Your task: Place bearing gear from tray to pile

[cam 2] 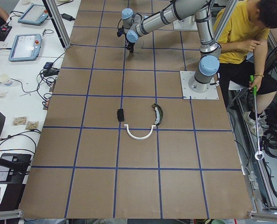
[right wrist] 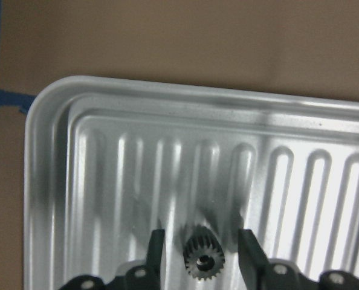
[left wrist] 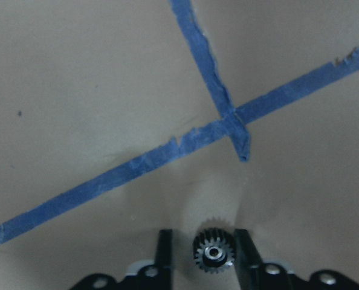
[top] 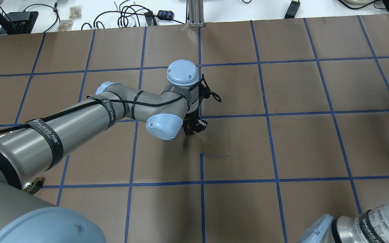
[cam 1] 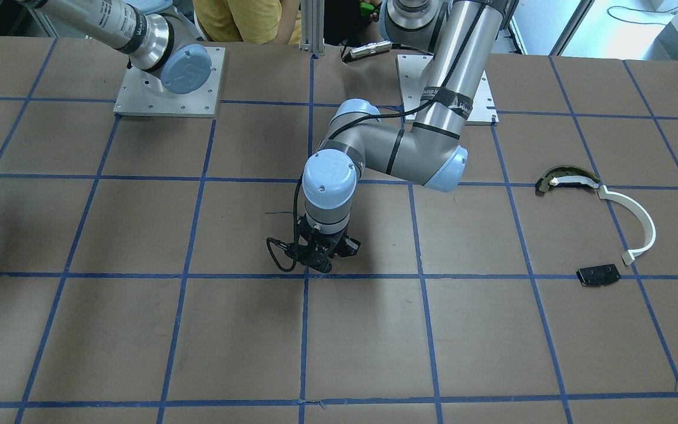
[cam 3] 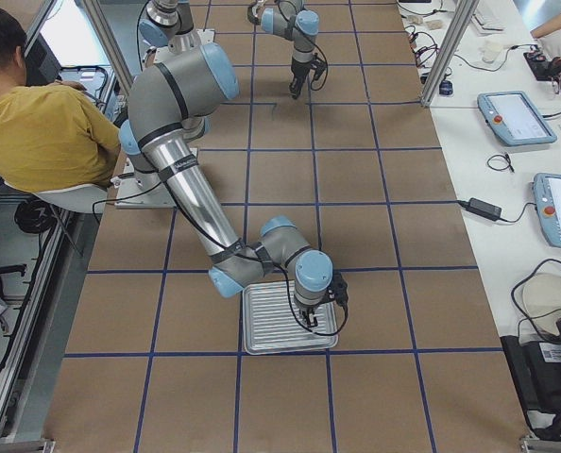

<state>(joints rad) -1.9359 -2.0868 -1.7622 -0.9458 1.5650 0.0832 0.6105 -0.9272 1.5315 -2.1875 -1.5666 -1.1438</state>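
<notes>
The brown paper-covered surface is marked into squares by a grid of blue tape. The left arm reaches out to the middle of it. The right arm bends down over a ribbed metal tray near the surface's right end. A person in a yellow shirt sits by the arm bases.

The pile lies on the robot's left side of the surface, well apart from both arms and the tray. It consists of three parts:
- A white curved arc strip is the largest.
- An olive-and-black curved piece meets one end of the strip.
- A flat black rectangular plate lies just beside the strip's other end, not touching it.

The left end effector points straight down, close to the surface beside a crossing of tape lines. Its jaws are parted around a second gear, which is seen face-on. That gear sits against one finger, with a clear gap to the other.

The right end effector hangs low over a corner region of the tray, also spread. The bearing gear lies flat on the ribbed tray floor between its fingers, with space on both sides and neither finger touching it.
</notes>
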